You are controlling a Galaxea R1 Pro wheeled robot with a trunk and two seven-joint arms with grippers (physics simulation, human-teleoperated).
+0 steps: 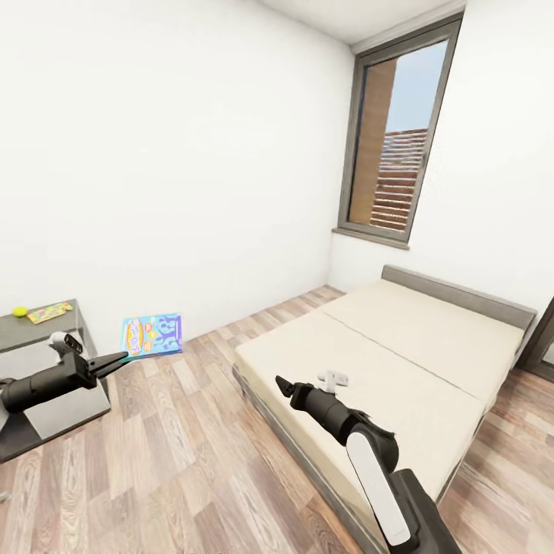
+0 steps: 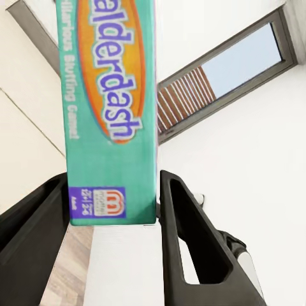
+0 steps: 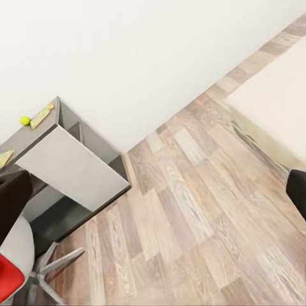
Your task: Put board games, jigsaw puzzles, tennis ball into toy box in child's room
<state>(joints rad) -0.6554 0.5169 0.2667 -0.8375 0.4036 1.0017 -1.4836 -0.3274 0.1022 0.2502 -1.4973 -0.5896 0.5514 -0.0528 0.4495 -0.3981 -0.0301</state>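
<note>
Left gripper [image 1: 115, 360] is clamped on the edge of a board game [image 1: 152, 335], a flat blue-teal box held out in the air over the wood floor [image 1: 192, 462]; in the left wrist view the fingers [image 2: 191, 248] pinch the box's end, cover reading "Balderdash" [image 2: 108, 108]. Right gripper [image 1: 282, 384] hangs over the near edge of the bed [image 1: 415, 346]; its fingertips stand wide apart with nothing between them. The bed top looks bare of boxes apart from a small white shape near the right wrist that I can't identify. Off to the robot's left is the grey table [image 1: 31, 331], with the tennis ball [image 1: 20, 312] and a jigsaw puzzle [image 1: 49, 312] lying just beside each other on top; the right wrist view shows the same ball [image 3: 25, 120] and puzzle [image 3: 42, 115], plus the edge of what is likely a second sheet [image 3: 5, 157]. Progress, as judged: one game is in hand and not yet delivered; ball and at least one puzzle are not yet binned. Toy box is nowhere to check, so its contents can't be told. Next is carrying the game over to the table.
</note>
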